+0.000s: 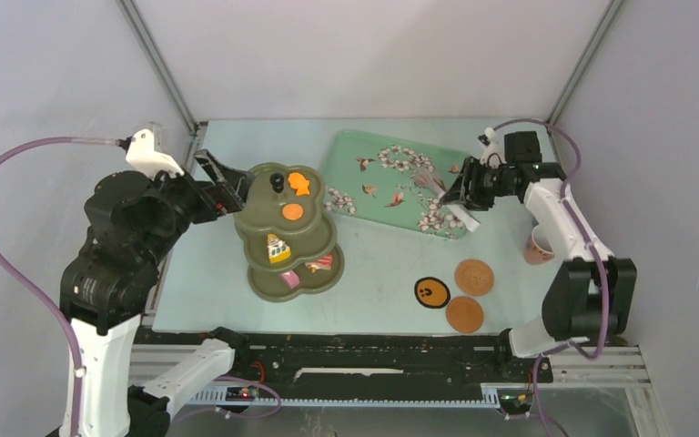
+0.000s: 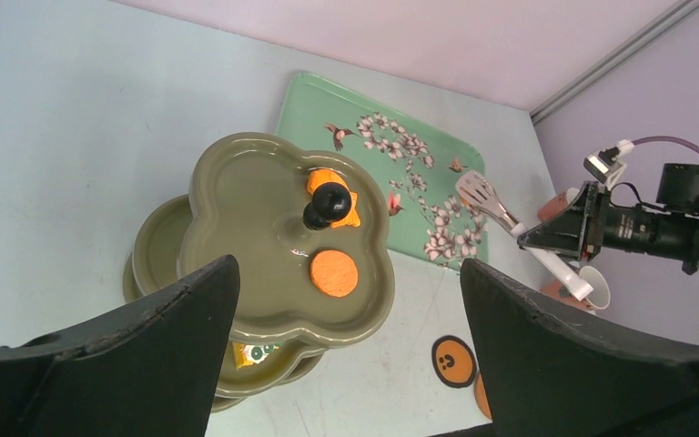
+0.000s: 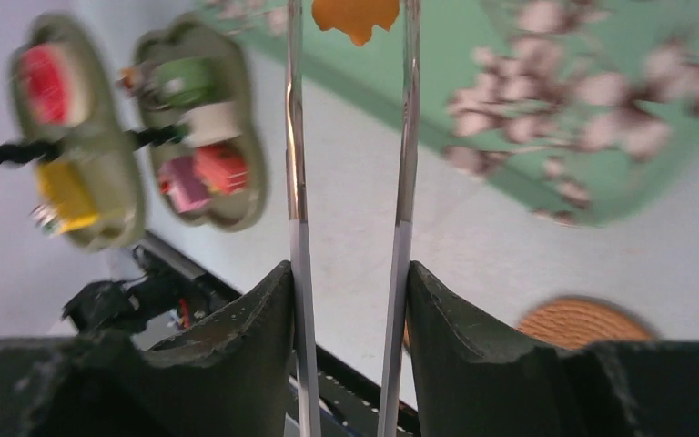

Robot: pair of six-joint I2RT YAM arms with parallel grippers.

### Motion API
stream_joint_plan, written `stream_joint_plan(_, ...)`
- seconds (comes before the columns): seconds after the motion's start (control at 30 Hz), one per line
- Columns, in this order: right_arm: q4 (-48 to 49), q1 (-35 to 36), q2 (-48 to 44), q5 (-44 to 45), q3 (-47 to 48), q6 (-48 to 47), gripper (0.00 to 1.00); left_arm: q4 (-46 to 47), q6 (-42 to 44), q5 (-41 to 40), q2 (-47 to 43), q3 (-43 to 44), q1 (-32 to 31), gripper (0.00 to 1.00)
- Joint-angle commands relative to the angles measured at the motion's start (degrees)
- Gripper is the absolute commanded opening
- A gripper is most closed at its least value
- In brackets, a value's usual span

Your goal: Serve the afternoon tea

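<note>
Top view, tool: the right gripper point(image 1: 462, 191) clamps the metal tongs point(image 1: 432, 185) mid-handle above the tray point(image 1: 355, 150), over its 4 o'clock part.
Top view, tea things: pastries point(image 1: 293, 211) sit on every tier of the stand point(image 1: 259, 182), at 9 o'clock from the tray. The coasters point(image 1: 474, 277) lie bare at 6 o'clock, and a cup point(image 1: 539, 244) stands at their 2 o'clock.
Left wrist: the left gripper point(image 2: 348, 266) gapes empty over the stand. The tong head holds an orange piece.
Right wrist: the tong arms are part-squeezed with a narrow gap between them. An orange shape shows at the 12 o'clock edge, pinched in the tongs.
Doing it well: the step is probably moving the orange piece to the stand. Lower it onto the stand before releasing, with the elbow clear of the cup.
</note>
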Motion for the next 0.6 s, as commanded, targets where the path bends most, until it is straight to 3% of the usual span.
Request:
stream_joint_plan(0.0,9.84,7.89,-12.51,-8.03,-0.67,4.64,0.0,2.48,-1.84,-0.31,-1.57,-0.54,0.43,0.98)
stream_joint_plan(0.17,17.76,22.77,-21.31,-2.39,-0.72,7.22,0.0,3.64,-3.73,-1.3,-3.1,-1.76,0.46,0.98)
stream_joint_plan(0.37,27.12,40.32,-20.54,3.08,0.27,8.92,0.0,3.48,-5.32,-1.93,-4.58,-1.82,0.44,0.98)
stream_joint_plan(0.57,18.07,52.54,-10.73,13.42,14.9,0.21,0.0,2.12,-6.82,-1.96,-6.4,-2.17,0.46,0.98)
